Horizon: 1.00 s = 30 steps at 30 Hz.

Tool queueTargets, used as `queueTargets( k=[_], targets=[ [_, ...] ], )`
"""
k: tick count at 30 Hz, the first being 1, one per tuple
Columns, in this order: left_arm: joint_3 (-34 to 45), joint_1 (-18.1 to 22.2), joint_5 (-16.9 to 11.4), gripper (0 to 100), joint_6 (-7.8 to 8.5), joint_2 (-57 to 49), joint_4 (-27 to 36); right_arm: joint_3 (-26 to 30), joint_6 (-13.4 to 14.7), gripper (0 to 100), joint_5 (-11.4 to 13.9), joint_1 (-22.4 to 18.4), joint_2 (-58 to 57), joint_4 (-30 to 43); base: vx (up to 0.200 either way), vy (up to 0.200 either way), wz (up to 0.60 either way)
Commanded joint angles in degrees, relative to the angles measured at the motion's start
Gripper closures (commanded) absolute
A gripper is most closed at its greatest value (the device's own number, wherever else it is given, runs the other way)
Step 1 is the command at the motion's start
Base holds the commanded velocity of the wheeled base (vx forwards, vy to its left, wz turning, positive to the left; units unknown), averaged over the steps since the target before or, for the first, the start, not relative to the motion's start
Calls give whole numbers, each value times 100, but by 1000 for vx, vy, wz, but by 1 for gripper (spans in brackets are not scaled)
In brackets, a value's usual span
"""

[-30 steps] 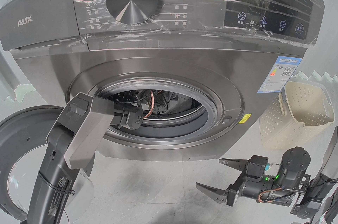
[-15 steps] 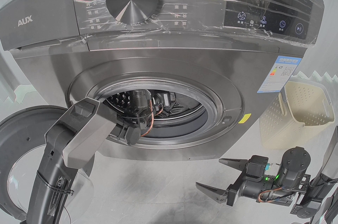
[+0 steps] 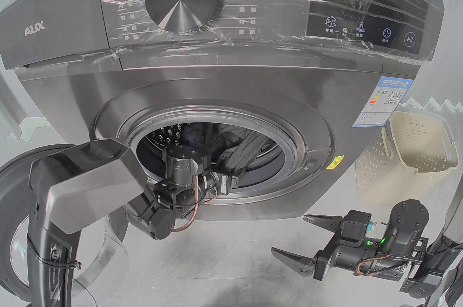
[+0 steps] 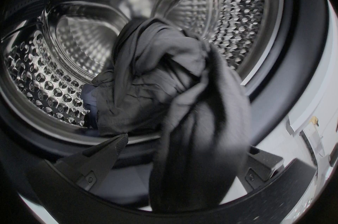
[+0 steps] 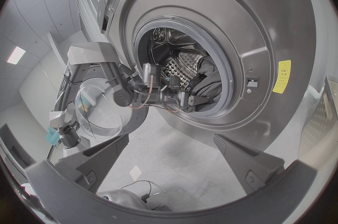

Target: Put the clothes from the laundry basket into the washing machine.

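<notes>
A dark grey garment (image 3: 243, 149) lies in the washing machine's drum (image 4: 52, 70). One fold (image 4: 197, 136) hangs out over the dark door seal. My left gripper (image 3: 230, 180) is at the lower edge of the drum mouth. It is open, and that fold drapes between its spread fingers (image 4: 102, 156). The right wrist view shows it too, the left gripper (image 5: 197, 100) pointing at the garment (image 5: 211, 80). My right gripper (image 3: 292, 238) hangs open and holds nothing, low over the floor right of the drum mouth. The cream laundry basket (image 3: 410, 153) stands right of the machine.
The machine's round door (image 3: 19, 206) is swung open at the left, beside my left arm. Grey floor (image 3: 217, 255) lies in front of the machine. The basket's rim (image 5: 327, 108) is well beyond my right gripper.
My left arm has drawn back out of the drum and dropped to the lower rim of the opening. The garment now trails toward the drum mouth. The right gripper has barely moved.
</notes>
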Motion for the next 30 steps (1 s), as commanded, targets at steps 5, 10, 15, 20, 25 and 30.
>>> queueTargets(
  k=[5, 10, 15, 20, 25, 30],
  targets=[
    [1755, -364, -240, 0, 299, -998, -1116, 61, -3, 0, 19, -38, -141, 6, 0, 0, 0],
    [2502, -426, -372, 0, 299, -1270, -1625, 87, 6, 0, 19, -38, -133, -3, 0, 0, 0],
    [3091, -523, -293, 0, 211, -1490, -2566, 96, 24, 0, 19, -38, -159, -3, 0, 0, 0],
    [3645, -874, -3, 0, -175, -2123, -2706, 114, 24, 0, -51, -21, -396, 6, 0, 0, 0],
    [4163, -1393, 173, 0, -914, -2879, -2706, 333, 85, 0, -245, -38, -915, 6, 0, 0, 0],
    [4822, -1393, 419, 0, -887, -3556, -2706, 474, 296, 0, -526, -126, -1363, 41, 0, 0, 0]
  ],
)
